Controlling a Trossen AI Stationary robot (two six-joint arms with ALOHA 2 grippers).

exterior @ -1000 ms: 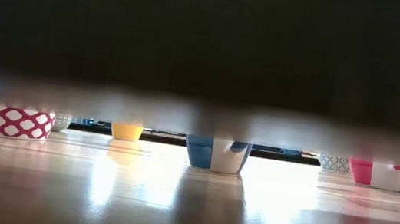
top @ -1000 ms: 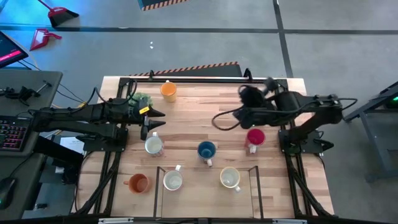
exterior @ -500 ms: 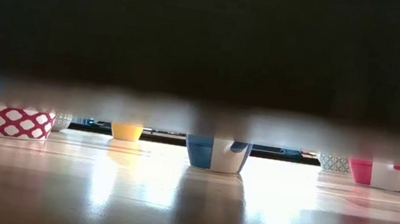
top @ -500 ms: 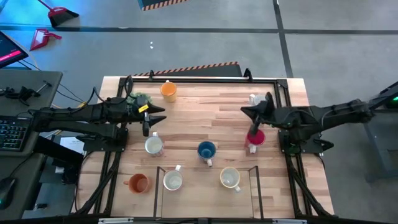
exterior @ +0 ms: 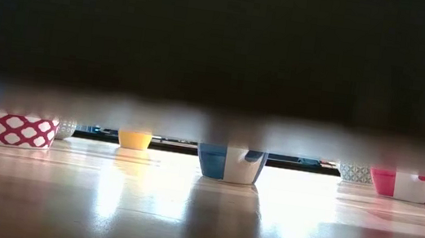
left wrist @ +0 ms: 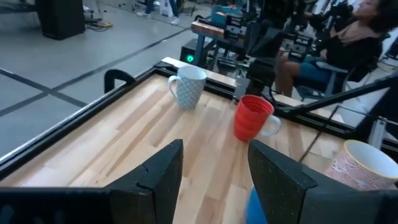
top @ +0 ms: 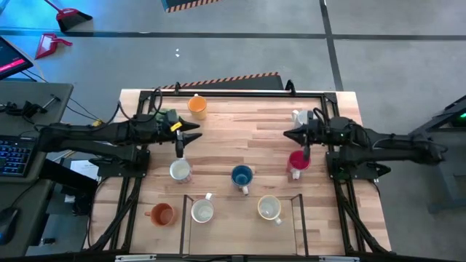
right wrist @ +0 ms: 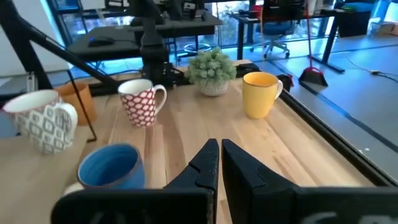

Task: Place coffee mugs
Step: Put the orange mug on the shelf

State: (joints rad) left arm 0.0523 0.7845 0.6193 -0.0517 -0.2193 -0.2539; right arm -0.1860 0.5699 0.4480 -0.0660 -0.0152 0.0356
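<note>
Eight mugs on the table [top: 240, 149]: yellow-orange mug [top: 196, 106] by the plant [top: 166, 116], red mug [top: 298, 161], blue mug [top: 242, 175], five others. Left gripper [top: 186, 136] spread, empty; right gripper [top: 289, 134] pressed together, empty.

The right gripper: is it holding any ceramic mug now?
No. The right gripper is shut on nothing, with mugs and a plant on the wooden table ahead.

Left tool [top: 187, 135] fingers spread, empty, right tool [top: 289, 134] fingers pressed together, empty
</note>
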